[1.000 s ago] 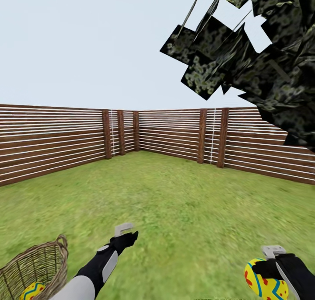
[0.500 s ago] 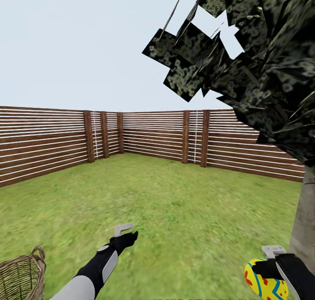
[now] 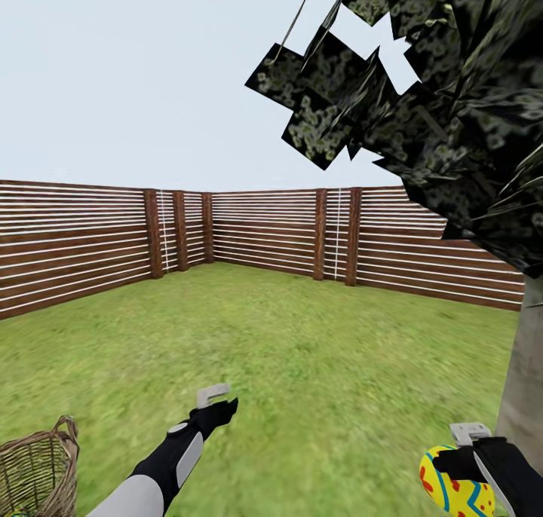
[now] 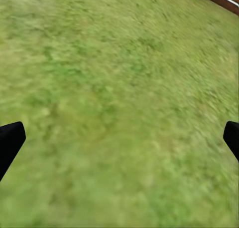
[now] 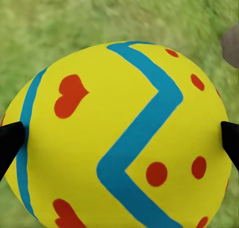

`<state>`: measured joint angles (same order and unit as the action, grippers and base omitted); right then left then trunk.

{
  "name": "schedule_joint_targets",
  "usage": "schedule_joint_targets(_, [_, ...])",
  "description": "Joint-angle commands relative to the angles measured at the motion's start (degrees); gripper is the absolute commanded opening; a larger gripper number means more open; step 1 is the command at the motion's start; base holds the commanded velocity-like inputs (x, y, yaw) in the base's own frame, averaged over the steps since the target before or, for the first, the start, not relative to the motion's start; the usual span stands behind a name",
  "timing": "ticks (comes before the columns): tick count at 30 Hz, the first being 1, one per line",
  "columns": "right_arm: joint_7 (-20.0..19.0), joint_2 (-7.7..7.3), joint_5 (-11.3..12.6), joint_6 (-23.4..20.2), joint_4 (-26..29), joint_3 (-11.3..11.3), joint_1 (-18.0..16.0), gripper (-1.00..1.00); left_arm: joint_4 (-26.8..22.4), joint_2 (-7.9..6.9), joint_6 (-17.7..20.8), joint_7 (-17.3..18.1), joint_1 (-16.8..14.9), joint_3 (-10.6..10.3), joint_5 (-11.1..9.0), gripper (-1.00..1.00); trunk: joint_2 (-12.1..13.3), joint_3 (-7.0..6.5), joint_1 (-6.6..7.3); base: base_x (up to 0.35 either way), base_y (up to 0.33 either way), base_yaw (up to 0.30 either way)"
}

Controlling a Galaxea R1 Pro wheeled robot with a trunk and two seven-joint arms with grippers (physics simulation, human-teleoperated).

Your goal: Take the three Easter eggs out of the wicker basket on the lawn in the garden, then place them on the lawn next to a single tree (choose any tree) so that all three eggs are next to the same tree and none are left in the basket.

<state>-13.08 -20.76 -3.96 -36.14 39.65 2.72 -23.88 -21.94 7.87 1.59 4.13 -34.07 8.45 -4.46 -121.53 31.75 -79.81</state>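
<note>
In the head view my right gripper [image 3: 451, 478] is at the lower right, shut on a yellow Easter egg [image 3: 455, 490] with a blue zigzag and red dots. In the right wrist view that egg [image 5: 124, 138] sits between both fingertips [image 5: 10, 140] above the grass. The tree's grey trunk [image 3: 526, 374] rises just right of this hand, beneath its dark crown [image 3: 437, 110]. My left gripper [image 3: 220, 404] hangs open over the lawn [image 3: 302, 336], its fingertips [image 4: 9, 142] wide apart with nothing between them. The wicker basket [image 3: 34, 472] is cut off at the lower left, its inside hidden.
A brown slatted wooden fence [image 3: 264, 234] encloses the lawn at the back and on both sides. Open grass stretches ahead between the arms and the fence. A grey piece of trunk [image 5: 231, 43] shows at the edge of the right wrist view.
The camera has swung right: the basket slid toward the left edge and the tree trunk came into view. Both arms keep their pose, and the egg stays in the right gripper.
</note>
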Motion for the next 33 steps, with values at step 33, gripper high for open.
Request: schedule_joint_targets(33, [-0.27,0.20,-0.95,-0.24,0.08,0.01,-0.03,-1.00,-0.03,-0.05,0.17,0.08,-0.03,0.43,-0.55,1.00,-13.28,6.00,-7.25,0.000,0.000,0.000])
